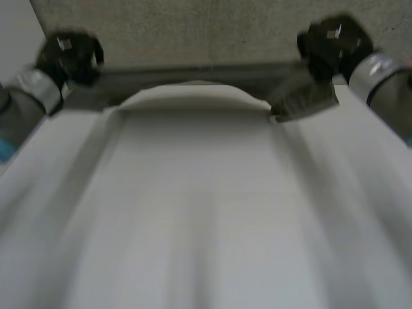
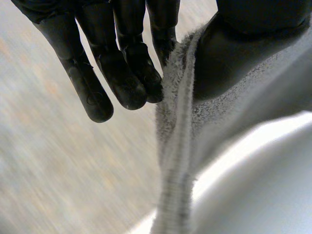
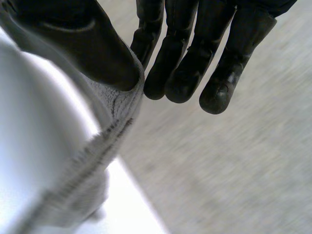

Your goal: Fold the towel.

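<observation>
A grey towel is held up and stretched wide between my two hands. My left hand grips its far left corner and my right hand its far right corner, which hangs as a small grey flap. Seen from the left wrist, the thumb presses the towel's hemmed edge against the fingers. From the right wrist, the thumb pinches the hem beside the fingers.
The towel runs across as a dark band between the two hands. Beyond it lies a speckled grey surface. My forearms come in from both sides of the head view.
</observation>
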Available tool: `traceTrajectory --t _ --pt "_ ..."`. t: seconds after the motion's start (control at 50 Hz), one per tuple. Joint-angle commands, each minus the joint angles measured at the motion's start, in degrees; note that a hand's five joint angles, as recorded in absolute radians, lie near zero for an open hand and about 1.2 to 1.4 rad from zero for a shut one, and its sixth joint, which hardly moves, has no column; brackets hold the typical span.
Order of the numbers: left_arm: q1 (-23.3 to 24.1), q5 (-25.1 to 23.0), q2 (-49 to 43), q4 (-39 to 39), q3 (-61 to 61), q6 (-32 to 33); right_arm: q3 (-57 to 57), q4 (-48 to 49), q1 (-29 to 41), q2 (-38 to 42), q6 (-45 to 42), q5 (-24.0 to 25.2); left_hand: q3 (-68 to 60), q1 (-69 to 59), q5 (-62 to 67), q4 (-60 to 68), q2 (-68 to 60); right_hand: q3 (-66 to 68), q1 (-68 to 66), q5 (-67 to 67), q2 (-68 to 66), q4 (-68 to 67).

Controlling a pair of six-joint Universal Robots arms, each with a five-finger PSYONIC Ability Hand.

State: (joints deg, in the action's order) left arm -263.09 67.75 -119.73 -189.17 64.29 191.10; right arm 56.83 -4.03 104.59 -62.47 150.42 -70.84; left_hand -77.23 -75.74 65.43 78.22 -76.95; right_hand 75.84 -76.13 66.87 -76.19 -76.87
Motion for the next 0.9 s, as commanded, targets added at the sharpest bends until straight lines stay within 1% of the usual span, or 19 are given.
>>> traceTrajectory --t 0.02,0.04,0.06,0.14,0.2,0.22,0.24,0.28,0.34,0.52,0.58,0.6,0.62,0.64,0.66,0.72,0.76,0.84,0.9 --pt "-3.8 -6.4 0.7 -3.7 20.2 8.8 19.9 2.1 -0.9 -1.7 -2.9 2.7 -2.8 -4.3 4.6 1.8 -3.0 4.2 -3.9 3.1 -3.8 -3.1" --pt "-3.8 -6.4 0.7 -3.8 20.3 8.9 22.9 2.6 -1.2 -1.9 -4.0 3.2 -2.8 -4.3 4.6 1.8 -3.0 4.2 -3.9 3.1 -3.8 -3.1" --pt "-5.0 -6.7 0.8 -3.8 23.0 11.4 26.0 3.0 -1.6 -1.9 -5.2 3.9 -2.8 -4.3 4.6 1.8 -3.0 4.2 -3.9 3.1 -3.8 -3.1" --pt "-6.1 -6.8 1.1 -3.8 28.0 16.6 30.6 3.1 -1.6 -3.1 -7.5 4.2 -2.8 -4.3 4.6 1.8 -3.0 4.2 -3.9 3.1 -3.8 -3.1" --pt "-6.2 -6.8 1.3 -3.8 29.2 17.6 34.0 3.1 -1.6 -5.7 -8.9 4.2 -2.8 -4.3 4.6 1.8 -3.0 4.2 -3.9 3.1 -3.8 -3.1" --pt "-6.3 -6.8 1.9 -3.8 30.3 18.0 35.4 3.1 -1.6 -8.1 -8.7 4.2 -2.8 -4.3 4.6 1.8 -3.0 4.2 -3.9 3.1 -3.8 -3.1" --pt "-6.7 -6.7 3.1 -3.7 31.1 18.0 35.5 3.1 -1.6 -8.1 -8.7 4.2 -2.8 -4.3 4.6 1.8 -3.0 4.2 -3.9 3.1 -3.8 -3.1" --pt "-7.4 -6.7 4.6 -3.8 32.0 18.0 38.1 3.1 -1.9 -12.7 -8.2 4.2 -2.8 -4.3 4.6 1.8 -3.0 4.2 -3.9 3.1 -3.8 -3.1" --pt "-8.6 -6.7 7.2 -3.8 34.0 17.9 40.6 3.2 -2.4 -15.0 -8.0 4.3 -2.8 -4.3 4.6 1.8 -3.0 4.2 -3.9 3.1 -3.8 -3.1" --pt "-9.5 -6.8 13.5 -3.2 39.5 17.8 45.8 3.2 -6.7 -16.0 -8.3 4.5 -2.8 -4.3 4.6 1.8 -3.0 4.2 -3.9 3.1 -3.8 -3.1" --pt "-9.9 -7.2 15.2 -3.1 40.4 17.9 47.2 3.0 -8.3 -18.4 -8.4 4.7 -2.8 -4.3 4.6 1.8 -3.0 4.2 -3.9 3.1 -3.8 -3.1" --pt "-10.2 -7.7 17.1 -3.0 41.4 17.8 47.9 2.6 -9.3 -20.4 -8.5 4.7 -2.8 -4.3 4.6 1.8 -3.0 4.2 -3.9 3.1 -3.8 -3.1" --pt "-10.6 -8.6 19.2 -2.9 42.5 17.8 47.9 2.6 -9.3 -20.4 -8.5 4.7 -2.8 -4.3 4.6 1.8 -3.0 4.2 -3.9 3.1 -3.8 -3.1" --pt "-10.6 -8.6 19.2 -2.9 42.5 17.8 48.5 2.4 -10.2 -22.4 -8.4 5.0 -2.8 -4.3 4.6 1.8 -3.0 4.2 -3.9 3.1 -3.8 -3.1" --pt "-10.8 -9.8 21.5 -2.6 43.4 17.6 49.0 2.2 -11.1 -24.3 -8.1 5.5 -2.8 -4.3 4.6 1.8 -3.0 4.2 -3.9 3.1 -3.8 -3.1" --pt "-11.2 -11.9 26.4 -1.4 44.9 16.4 49.3 1.7 -11.8 -25.9 -7.9 6.5 -2.8 -4.3 4.6 1.8 -3.0 4.2 -3.9 3.1 -3.8 -3.1" --pt "-11.3 -12.7 28.3 -0.5 45.2 15.7 50.2 -0.2 -12.7 -28.9 -6.6 8.9 -2.8 -4.3 4.6 1.8 -3.0 4.2 -3.9 3.1 -3.8 -3.1" --pt "-11.4 -14.0 31.9 1.6 46.0 12.8 50.5 -2.7 -13.0 -30.5 -4.3 11.3 -2.8 -4.3 4.6 1.8 -3.0 4.2 -3.9 3.1 -3.8 -3.1" --pt "-11.4 -14.1 32.3 1.6 46.3 11.9 51.0 -3.7 -12.9 -30.8 -2.1 13.0 -2.8 -4.3 4.6 1.8 -3.0 4.2 -3.9 3.1 -3.8 -3.1"
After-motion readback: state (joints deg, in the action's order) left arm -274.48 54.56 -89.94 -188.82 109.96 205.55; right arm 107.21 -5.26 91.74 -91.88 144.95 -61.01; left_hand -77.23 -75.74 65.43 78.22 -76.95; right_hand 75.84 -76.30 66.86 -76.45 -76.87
